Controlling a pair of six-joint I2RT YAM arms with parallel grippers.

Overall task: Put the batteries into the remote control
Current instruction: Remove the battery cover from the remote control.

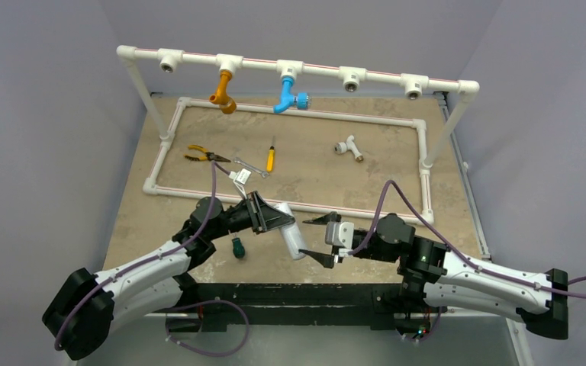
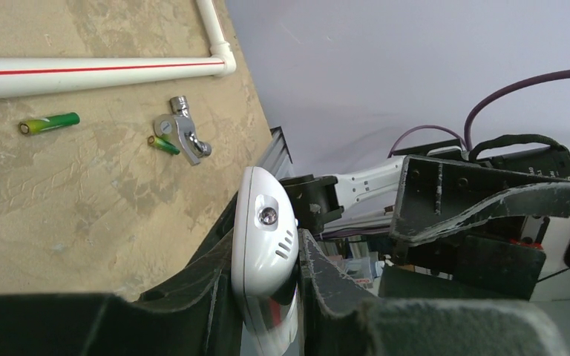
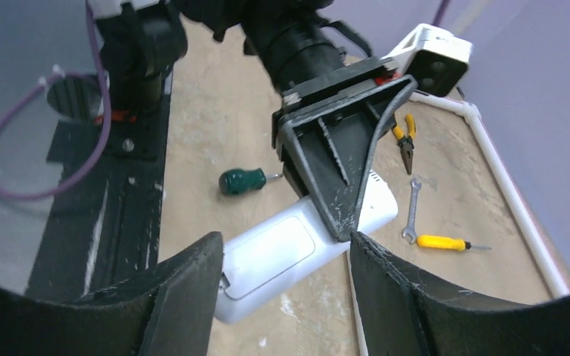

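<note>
No text, brand or number is legible anywhere: the remote control looks plain white, and the batteries show only green and yellow.

remote control, base hidden (left claw)

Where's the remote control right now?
Top view, front centre: the remote control sits clamped in the left gripper, green-handled screwdriver to its left, right gripper to its right.

Left gripper clamps the remote control beside the wide-spread right gripper.
</note>
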